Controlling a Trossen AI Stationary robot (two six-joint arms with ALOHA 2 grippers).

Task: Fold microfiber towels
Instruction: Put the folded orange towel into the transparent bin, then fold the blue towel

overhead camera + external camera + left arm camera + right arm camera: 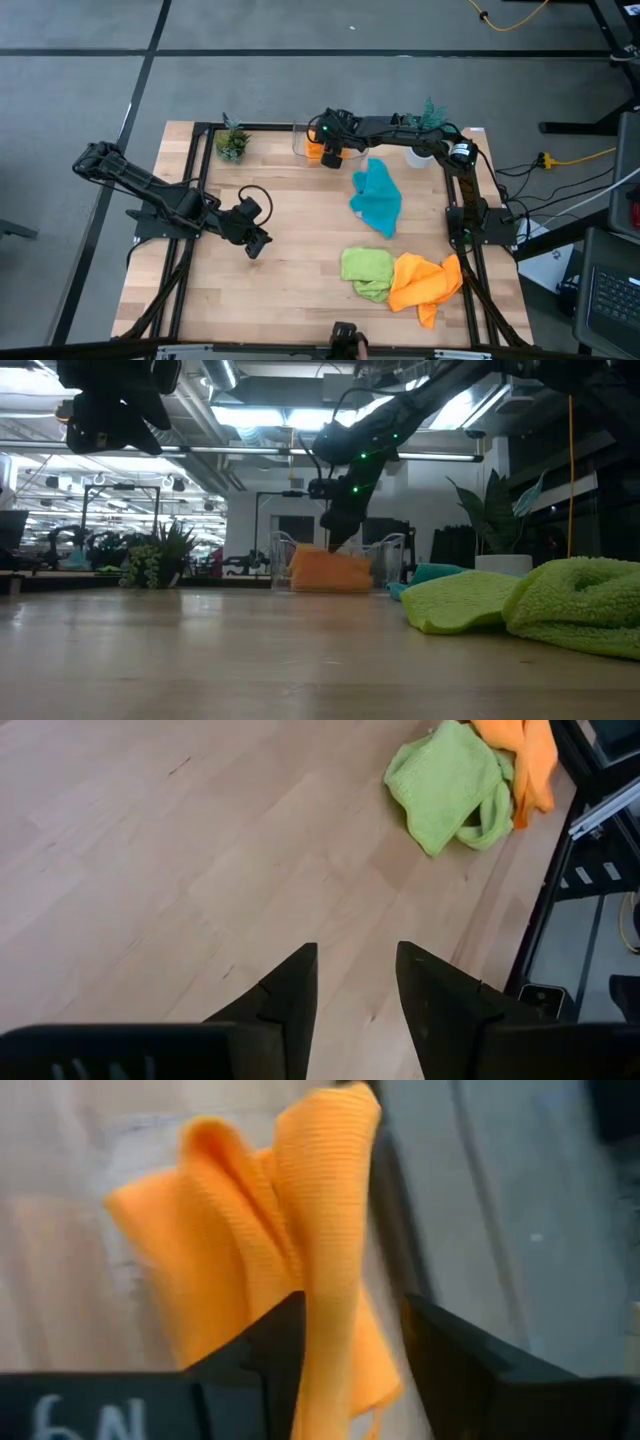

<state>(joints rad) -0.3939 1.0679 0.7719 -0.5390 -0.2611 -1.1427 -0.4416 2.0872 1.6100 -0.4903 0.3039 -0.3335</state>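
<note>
An orange towel [315, 152] sits crumpled in the clear bin [385, 560] at the table's far edge. My right gripper [352, 1350] hangs over the bin, open, its fingers on either side of a raised fold of that towel. A teal towel [378, 197] lies bunched on the table right of centre. A lime green towel [366, 272] and a second orange towel [425, 283] lie crumpled side by side near the front right. My left gripper [355, 990] hovers open over bare wood at the left, holding nothing. My right gripper stands around an upright fold [330, 1280] of the orange towel, slanting down from above. The fold lies against the inner side of one finger [285, 1345], and a gap shows between it and the other finger. The rest of the towel rests in the bin.
Small potted plants stand at the far left [232, 143] and the far right [430, 110] of the table. A black metal frame [190, 190] runs along the table's edges. Bare wood lies across the table's middle and left.
</note>
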